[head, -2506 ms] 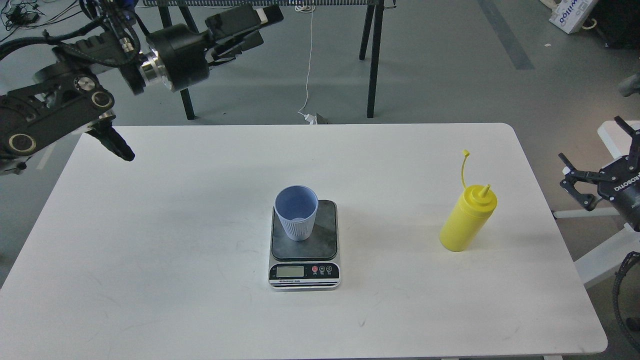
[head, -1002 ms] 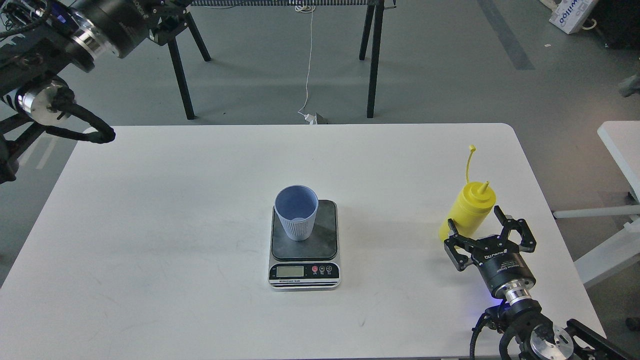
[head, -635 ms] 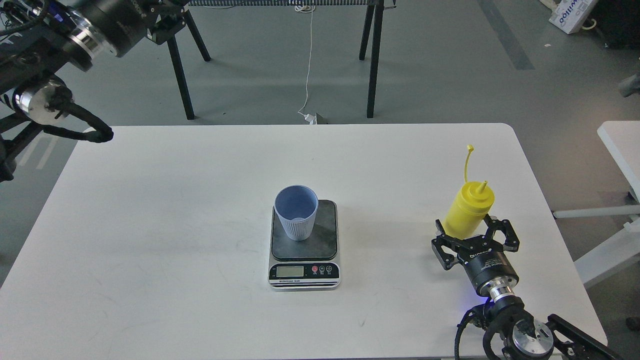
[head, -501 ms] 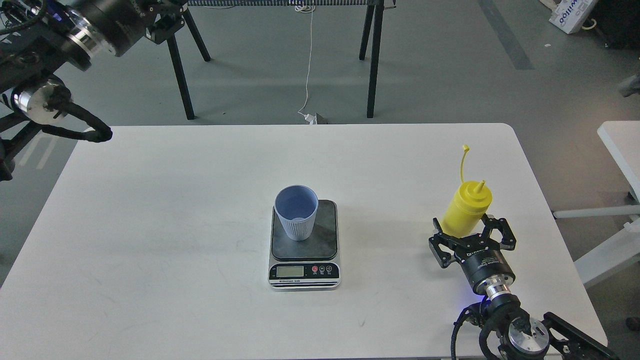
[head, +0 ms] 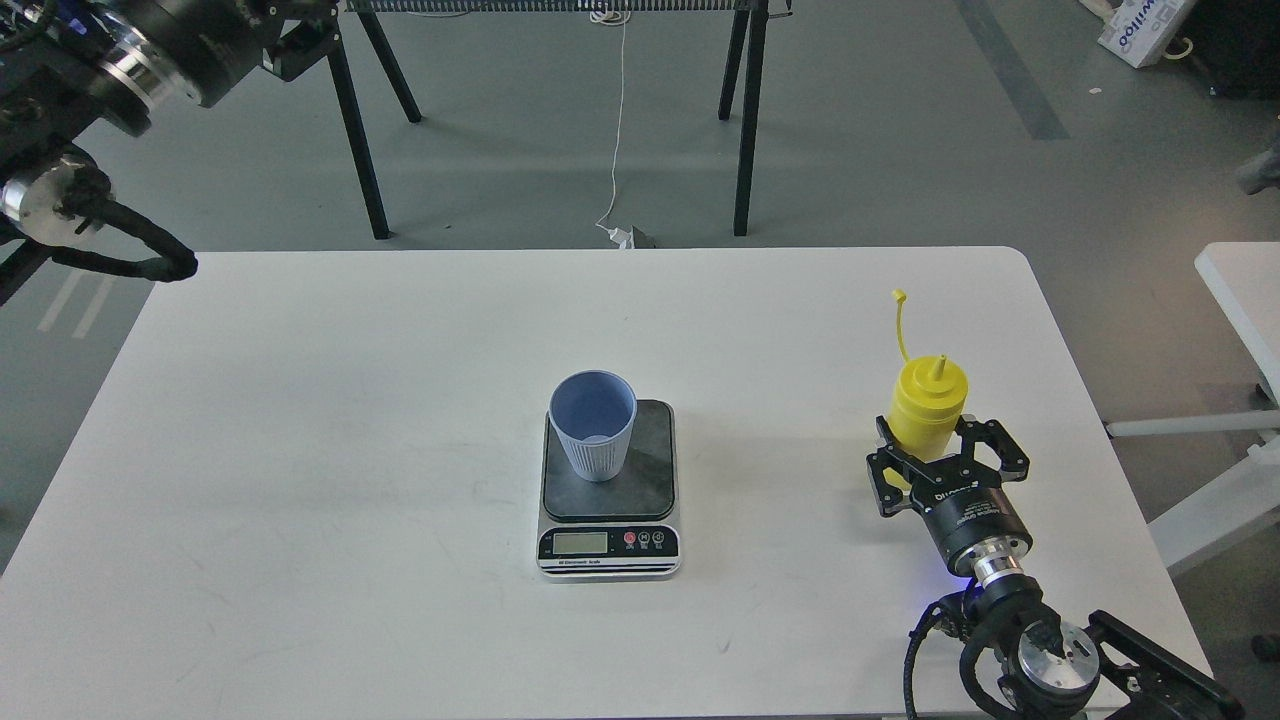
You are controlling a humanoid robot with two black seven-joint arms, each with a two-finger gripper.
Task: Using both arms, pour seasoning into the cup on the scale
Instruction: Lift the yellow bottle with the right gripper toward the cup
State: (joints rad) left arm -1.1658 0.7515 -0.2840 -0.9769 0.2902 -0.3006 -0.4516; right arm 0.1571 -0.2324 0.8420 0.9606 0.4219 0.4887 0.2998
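Observation:
The light blue ribbed cup (head: pixel 593 424) stands upright on the dark platform of the scale (head: pixel 609 490) at the table's middle. The yellow seasoning bottle (head: pixel 927 409) stands at the right, nozzle up, its cap strap rising to the left. My right gripper (head: pixel 927 445) comes up from the lower right, and its fingers (head: pixel 886 452) press the bottle's lower body on both sides. The bottle's base is hidden behind the gripper. My left gripper (head: pixel 297 45) is high at the top left, beyond the table, largely cut off by the frame edge.
The white table (head: pixel 350 400) has rounded far corners. Black stand legs (head: pixel 745 120) and a white cable (head: pixel 615 150) are on the floor behind it. A second white table edge (head: pixel 1240 300) lies at the right.
My right gripper swung in from the right, came up around the bottle and closed on it; the bottle stands straighter. My left arm drew back up and left.

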